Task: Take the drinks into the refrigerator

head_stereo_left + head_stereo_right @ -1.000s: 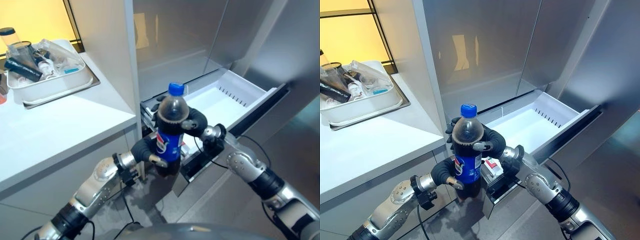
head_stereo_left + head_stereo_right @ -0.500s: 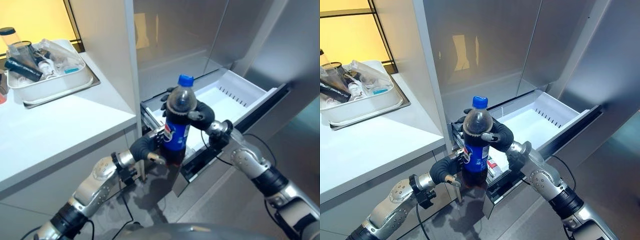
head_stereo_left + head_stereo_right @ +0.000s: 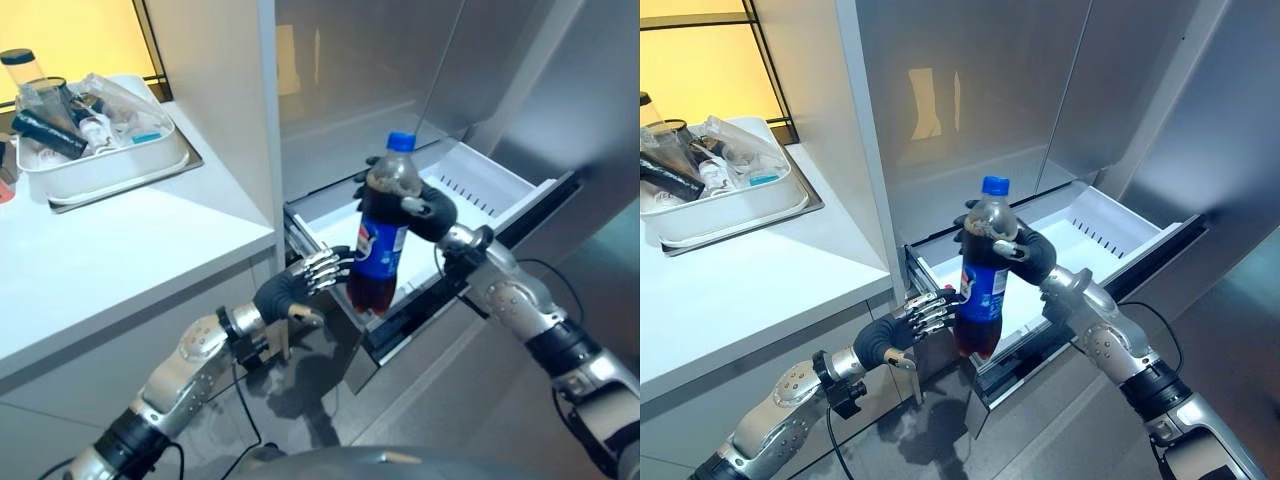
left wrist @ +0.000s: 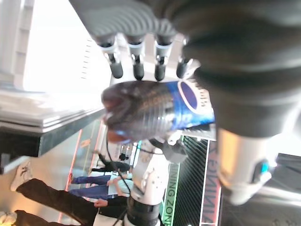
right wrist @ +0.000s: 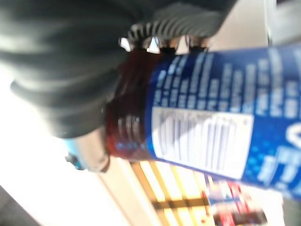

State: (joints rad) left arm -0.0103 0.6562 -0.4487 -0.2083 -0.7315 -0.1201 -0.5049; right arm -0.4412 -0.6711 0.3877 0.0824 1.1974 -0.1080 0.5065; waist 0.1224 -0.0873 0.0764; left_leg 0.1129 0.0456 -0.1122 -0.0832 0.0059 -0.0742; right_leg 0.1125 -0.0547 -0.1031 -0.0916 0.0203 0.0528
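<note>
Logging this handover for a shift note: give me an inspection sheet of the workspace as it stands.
Surface: white counter beside the refrigerator.
Job's things: cola bottle upright, blue cap on, held above the front edge of the open white drawer.
Clutter: white tray of assorted items on the counter.
Hands: right hand curled round the bottle's upper part; left hand open beside the bottle's lower part.
Cables: nothing to report.
Surroundings: grey refrigerator doors shut above the drawer; people in the left wrist view.
</note>
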